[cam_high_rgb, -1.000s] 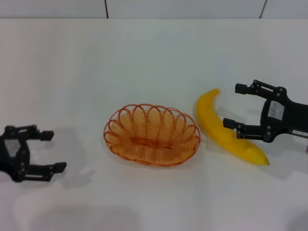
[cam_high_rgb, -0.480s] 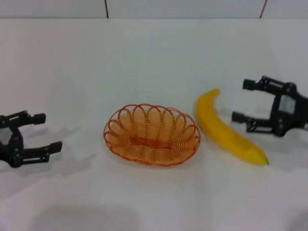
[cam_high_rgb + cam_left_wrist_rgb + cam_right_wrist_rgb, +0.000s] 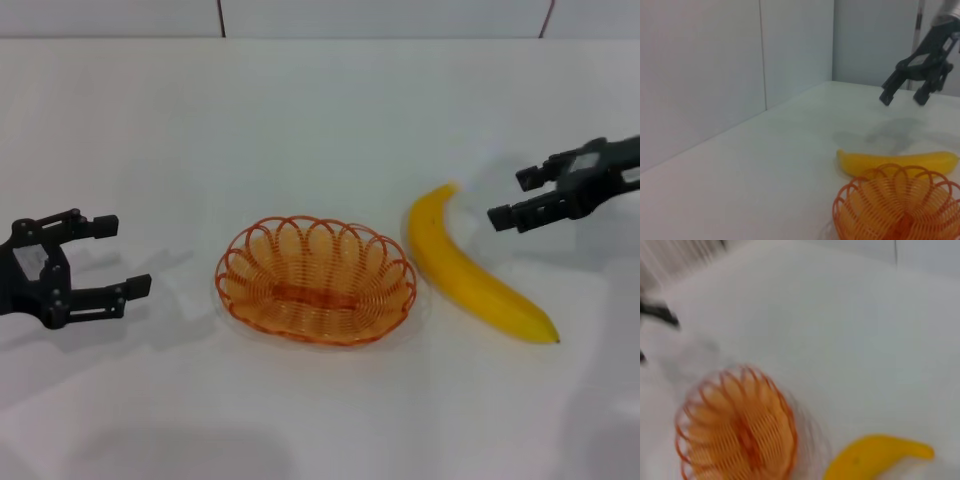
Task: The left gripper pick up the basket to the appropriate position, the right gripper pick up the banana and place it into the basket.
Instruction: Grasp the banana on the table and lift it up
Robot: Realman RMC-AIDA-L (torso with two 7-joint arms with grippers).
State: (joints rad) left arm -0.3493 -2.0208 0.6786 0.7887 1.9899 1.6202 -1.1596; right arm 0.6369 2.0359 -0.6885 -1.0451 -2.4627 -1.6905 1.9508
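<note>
White tabletop (image 3: pixel 320 120): 1 orange wire basket (image 3: pixel 316 279) is set at centre, empty; 1 banana (image 3: pixel 470 270) is laid just beside it on the right. Right gripper (image 3: pixel 518 196) is raised beyond the banana, fingers parted; left gripper (image 3: pixel 118 257) is spread wide, left of the basket.

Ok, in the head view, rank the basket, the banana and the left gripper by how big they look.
1. basket, widest and deepest.
2. banana, nearly as long but much thinner.
3. left gripper, smallest as seen, jaws open; partly cut off at the picture's edge, so its rank is unsure.
</note>
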